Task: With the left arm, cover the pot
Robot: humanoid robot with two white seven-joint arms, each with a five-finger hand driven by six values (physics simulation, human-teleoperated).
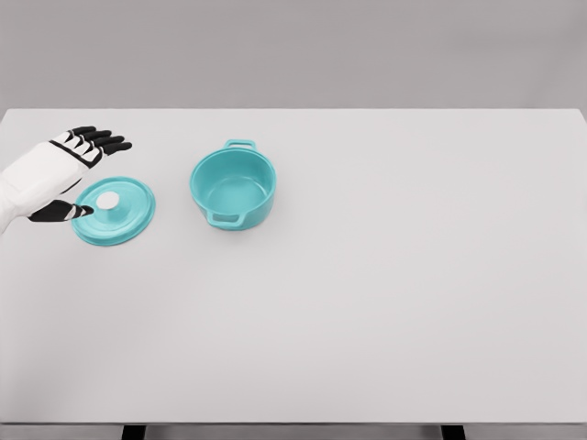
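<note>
The teal pot stands uncovered on the white table, left of centre. Its lid, with a white knob, lies flat just to the pot's left, apart from it. The left hand hovers at the lid's left edge, fingers spread, thumb over the rim, holding nothing.

Setting: bare simulated test bench, not a furnished room
Surface: plain white table filling most of the view
Backdrop: flat grey wall, featureless
Kitchen cue: teal pot and matching lid, the only props
Render cue: uniform shading, even light
</note>
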